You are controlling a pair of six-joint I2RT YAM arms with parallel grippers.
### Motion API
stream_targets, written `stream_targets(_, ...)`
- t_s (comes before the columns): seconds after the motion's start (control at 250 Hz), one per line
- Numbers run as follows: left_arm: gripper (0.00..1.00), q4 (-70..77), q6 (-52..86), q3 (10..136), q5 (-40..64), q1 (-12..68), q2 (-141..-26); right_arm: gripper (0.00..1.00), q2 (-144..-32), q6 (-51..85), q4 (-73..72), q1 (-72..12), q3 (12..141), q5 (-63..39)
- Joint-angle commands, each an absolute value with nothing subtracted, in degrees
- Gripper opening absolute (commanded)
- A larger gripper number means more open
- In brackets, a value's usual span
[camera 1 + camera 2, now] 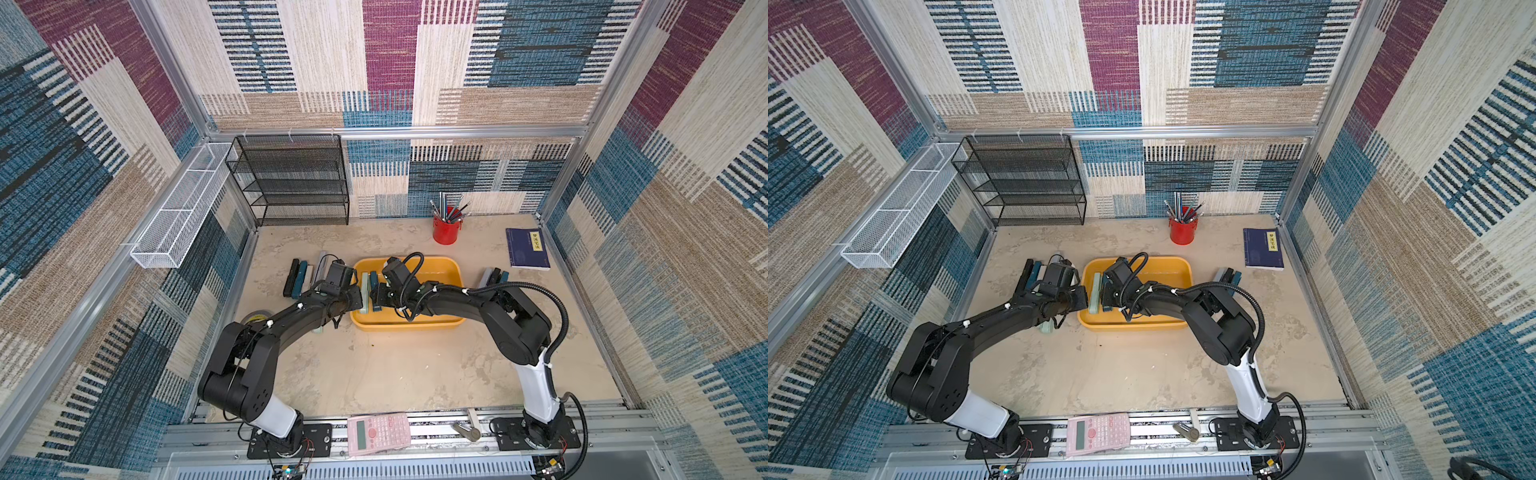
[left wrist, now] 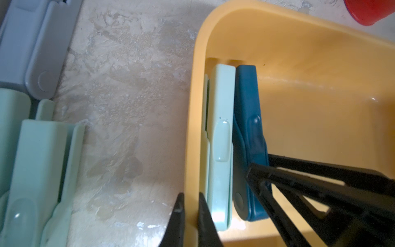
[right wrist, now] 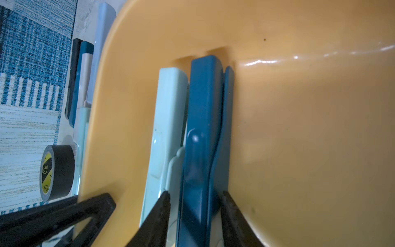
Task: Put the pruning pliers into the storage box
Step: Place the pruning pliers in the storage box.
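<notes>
The yellow storage box [image 1: 415,325] [image 1: 1133,325] lies mid-table. Inside, along its left wall, a mint green pruning pliers [image 2: 221,132] [image 3: 168,111] and a teal blue one [image 2: 248,119] [image 3: 203,107] stand on edge side by side. My left gripper [image 2: 190,205] [image 1: 359,297] is shut on the box's left wall, one finger outside and one inside. My right gripper [image 3: 195,196] [image 1: 375,299] straddles the teal pliers, open, with a small gap on each side. More pliers lie left of the box [image 1: 299,276], under the left arm [image 2: 38,166], and right of the box [image 1: 494,276].
A red pen cup [image 1: 446,230] and a dark blue book [image 1: 527,248] sit behind and to the right of the box. A black mesh rack [image 1: 291,183] and a white wire basket [image 1: 183,208] stand at the back left. A tape roll [image 3: 57,171] lies near the left arm, and a pink calculator [image 1: 378,432] on the front rail.
</notes>
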State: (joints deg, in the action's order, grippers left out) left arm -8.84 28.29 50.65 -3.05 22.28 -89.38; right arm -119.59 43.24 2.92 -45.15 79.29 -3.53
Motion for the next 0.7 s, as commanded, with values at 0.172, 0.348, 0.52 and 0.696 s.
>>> stream_targets(0.172, 0.00, -5.71, 28.83, 50.30, -3.78, 22.32, -89.30, 0.40, -120.50, 44.23, -0.27, -45.22, 80.33, -6.42)
stream_targets(0.348, 0.00, -5.57, 28.78, 50.19, -3.78, 22.32, -89.30, 0.40, -119.97, 43.41, 0.41, -45.01, 80.81, -5.48)
stream_targets(0.52, 0.00, -5.73, 28.44, 50.19, -4.04, 22.32, -89.21, 0.44, -114.11, 39.32, 0.09, -43.01, 77.98, -3.93)
stream_targets(0.696, 0.00, -5.97, 28.08, 50.28, -4.51, 22.32, -88.87, 0.47, -103.10, 35.27, 3.87, -38.57, 72.08, -0.12)
